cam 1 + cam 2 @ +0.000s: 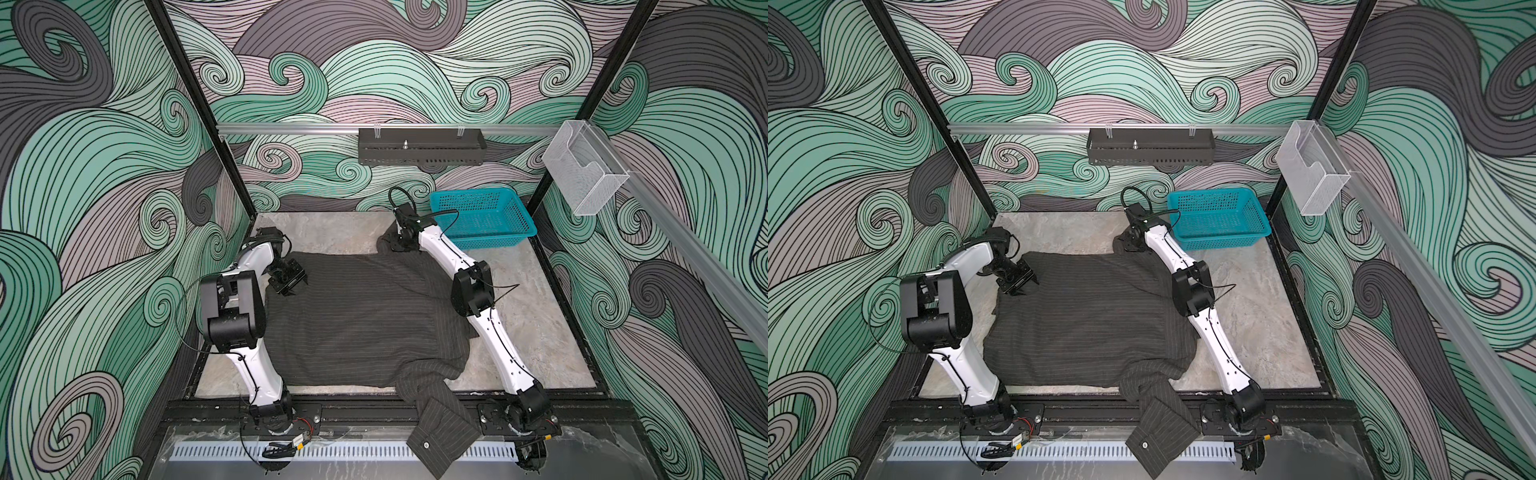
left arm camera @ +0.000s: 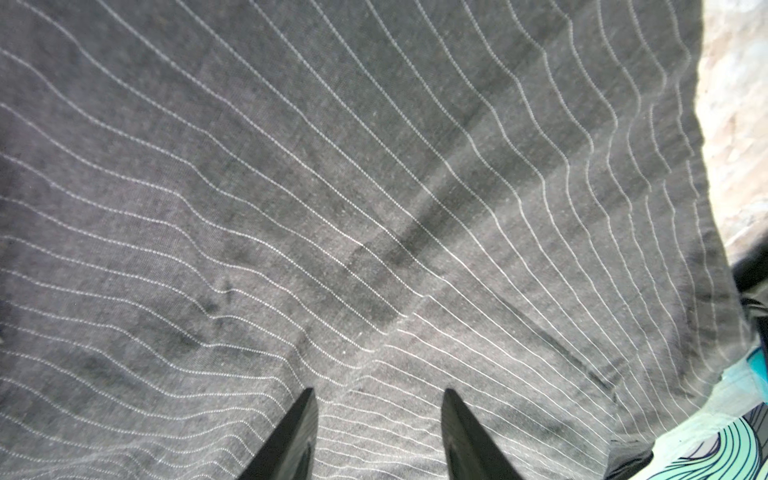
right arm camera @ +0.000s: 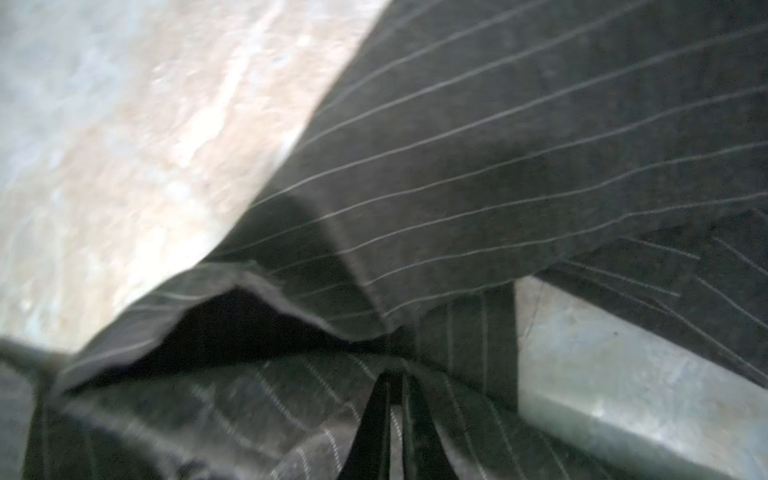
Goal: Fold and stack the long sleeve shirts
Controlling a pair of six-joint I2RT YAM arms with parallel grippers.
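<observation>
The shirt [image 1: 357, 324] lay spread over the middle of the tabletop [image 1: 540, 324], with one sleeve [image 1: 428, 395] trailing off the near edge. The left claw [image 2: 378, 415] hung over the shirt's far left corner, jaws apart and nothing between them. The right claw [image 3: 395, 386], near the tabletop's far edge just beside the basket [image 1: 490, 239], had its jaws pinched almost together on a bunched fold at the shirt's far right corner.

A dark pinstriped shirt [image 1: 1084, 328] lies spread on the worktop [image 1: 1246, 316] — one sleeve [image 1: 1163, 432] hangs over the near edge. The left hand [image 1: 1027, 288] is at its far-left corner, the right hand [image 1: 1128, 246] at the bunched far-right corner — near a teal basket [image 1: 1221, 241]
</observation>
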